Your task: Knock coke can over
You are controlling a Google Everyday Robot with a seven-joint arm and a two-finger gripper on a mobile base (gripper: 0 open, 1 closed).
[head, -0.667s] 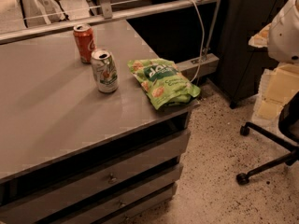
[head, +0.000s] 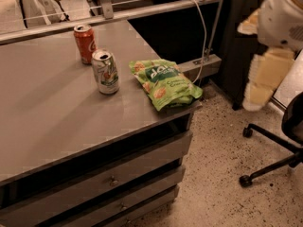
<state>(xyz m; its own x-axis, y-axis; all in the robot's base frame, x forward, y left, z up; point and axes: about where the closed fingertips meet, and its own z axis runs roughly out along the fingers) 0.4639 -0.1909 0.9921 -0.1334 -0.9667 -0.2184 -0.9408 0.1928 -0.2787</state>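
The coke can (head: 85, 43), red-orange with white script and a silver top, stands upright at the back of the grey table (head: 42, 117). A white-and-green soda can (head: 105, 72) stands upright just in front of it and to its right. My gripper (head: 259, 86), pale yellow under the white arm (head: 284, 13), hangs over the floor at the far right. It is well to the right of the table and far from both cans, and holds nothing that I can see.
A green snack bag (head: 164, 82) lies at the table's right front corner. Drawers (head: 113, 178) sit under the table. A black office chair base (head: 272, 155) stands on the speckled floor at right. A rail (head: 142, 12) and a cable (head: 203, 27) run behind the table.
The arm and gripper have shifted a little to the left and up at the right edge. The cans and the bag have not moved.
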